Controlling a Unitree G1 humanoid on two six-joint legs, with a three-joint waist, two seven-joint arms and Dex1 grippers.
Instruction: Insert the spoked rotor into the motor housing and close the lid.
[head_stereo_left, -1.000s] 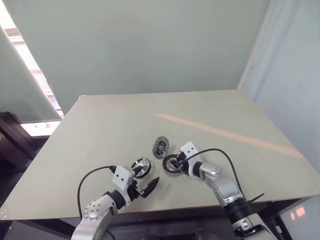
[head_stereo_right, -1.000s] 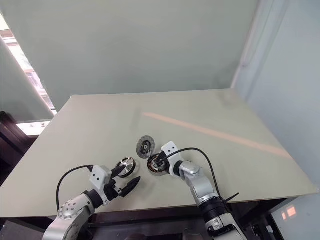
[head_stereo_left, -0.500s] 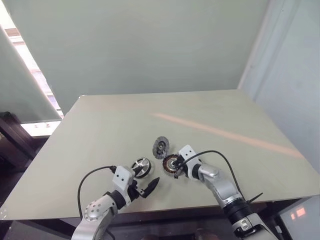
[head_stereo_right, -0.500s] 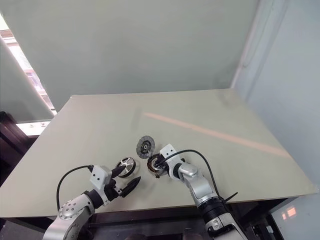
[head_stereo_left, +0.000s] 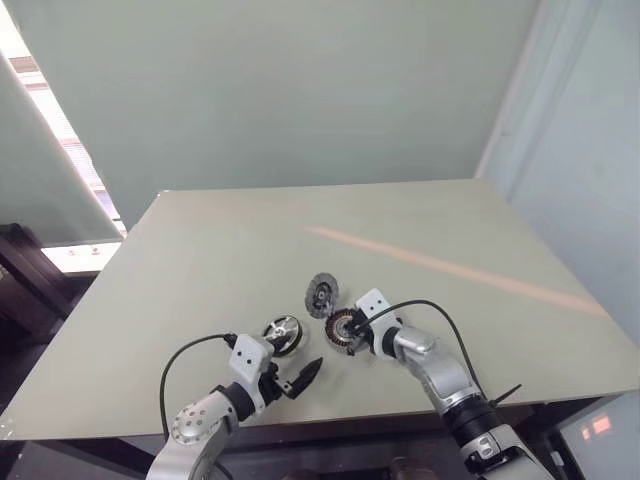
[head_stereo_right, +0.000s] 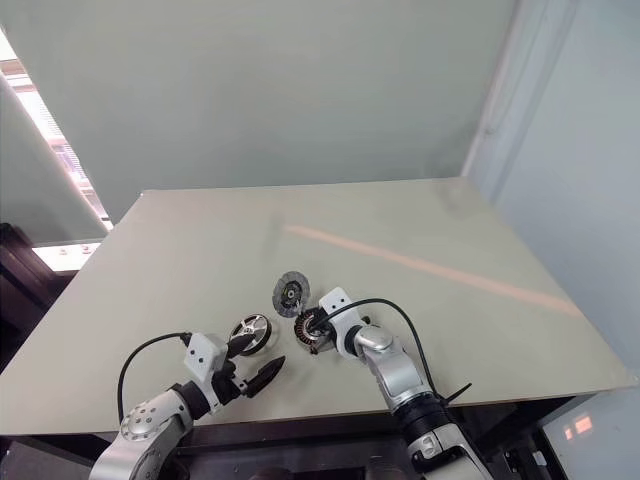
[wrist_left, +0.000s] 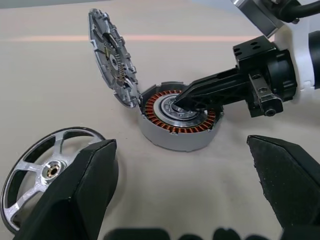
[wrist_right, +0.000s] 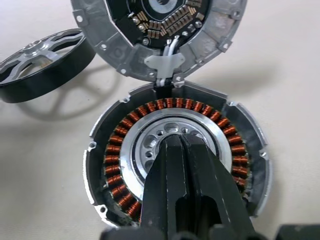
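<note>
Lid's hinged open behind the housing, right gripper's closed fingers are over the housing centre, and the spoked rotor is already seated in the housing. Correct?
Not quite: the spoked rotor is not seated. The left wrist view shows it lying on the table beside the motor housing, next to the open left gripper. The rest holds: the lid stands open, and the shut right gripper is over the housing centre.

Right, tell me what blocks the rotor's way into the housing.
The right pincer does: shut, its tips sit inside the centre of the motor housing, where the spoked rotor must go. The lid stands open, tilted up at the rim. The rotor lies beside the housing on the table, at the open left pincer.
</note>
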